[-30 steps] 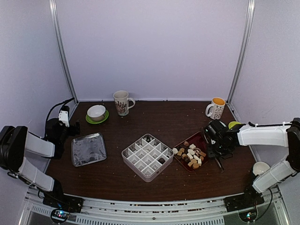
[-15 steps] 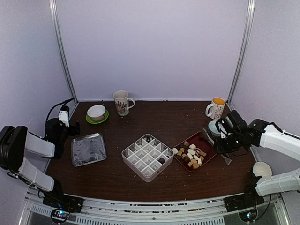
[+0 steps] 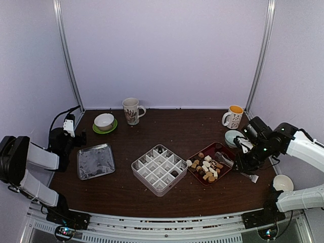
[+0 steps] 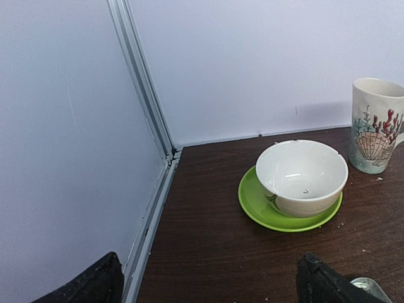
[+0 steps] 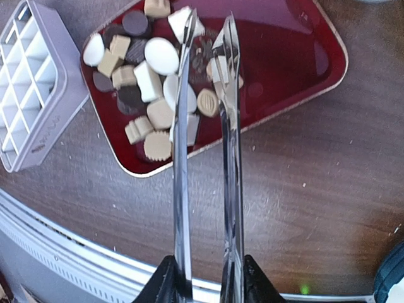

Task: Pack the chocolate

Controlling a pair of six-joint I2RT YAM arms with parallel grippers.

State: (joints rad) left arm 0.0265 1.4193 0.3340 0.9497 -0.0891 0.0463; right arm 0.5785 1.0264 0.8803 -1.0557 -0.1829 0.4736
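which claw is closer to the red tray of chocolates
Right. The right claw hangs just off the red tray, its tongs reaching over it; the left claw is far away near the green saucer.

Viewed from high behind the arm bases, down over the whole table (image 3: 177, 129). Left wrist low and close, facing the back-left corner and white bowl (image 4: 302, 173); right wrist close, down the metal tongs (image 5: 181, 158) onto the red tray (image 5: 284, 57). Both spots shared with the overhead.

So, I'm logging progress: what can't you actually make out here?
Right wrist: whether the tongs grip any chocolate at the tips; they overlap the pile.
Top view: the dark bits in the white box, too small to identify.
Left wrist: the shell mug, cut by the right edge.
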